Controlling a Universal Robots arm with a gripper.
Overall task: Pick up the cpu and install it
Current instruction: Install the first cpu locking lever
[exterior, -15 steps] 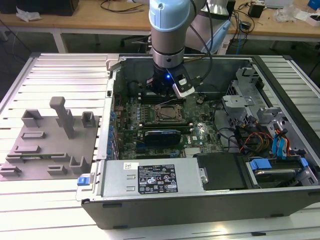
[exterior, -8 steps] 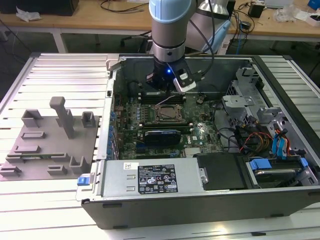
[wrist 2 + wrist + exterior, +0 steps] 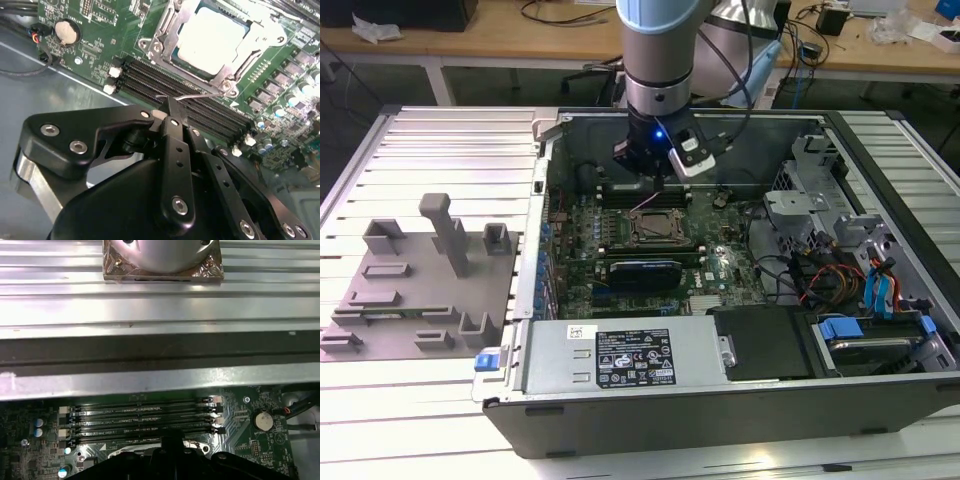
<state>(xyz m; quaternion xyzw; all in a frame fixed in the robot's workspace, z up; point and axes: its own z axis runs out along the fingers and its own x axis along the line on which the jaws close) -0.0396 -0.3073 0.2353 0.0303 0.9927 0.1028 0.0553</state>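
Note:
In the second wrist view the cpu [image 3: 212, 35], a pale silvery square, lies flat inside the socket frame [image 3: 161, 31], and the metal bracket is down over its edges. My gripper [image 3: 170, 106] is shut. Its black fingertips meet beside the socket, over the memory slots [image 3: 150, 82], right at the thin wire lever [image 3: 200, 95] of the socket. I cannot tell whether the wire is pinched or only touched. In the exterior view the gripper [image 3: 653, 180] hangs just behind the socket [image 3: 653, 228] in the open computer case.
A black expansion card [image 3: 640, 272] sits in front of the socket and the power supply [image 3: 620, 355] lies at the case front. Drive cages and cables [image 3: 860, 280] crowd the exterior view's right. A grey fixture tray [image 3: 415, 290] lies outside the case. A coin battery [image 3: 67, 31] lies nearby.

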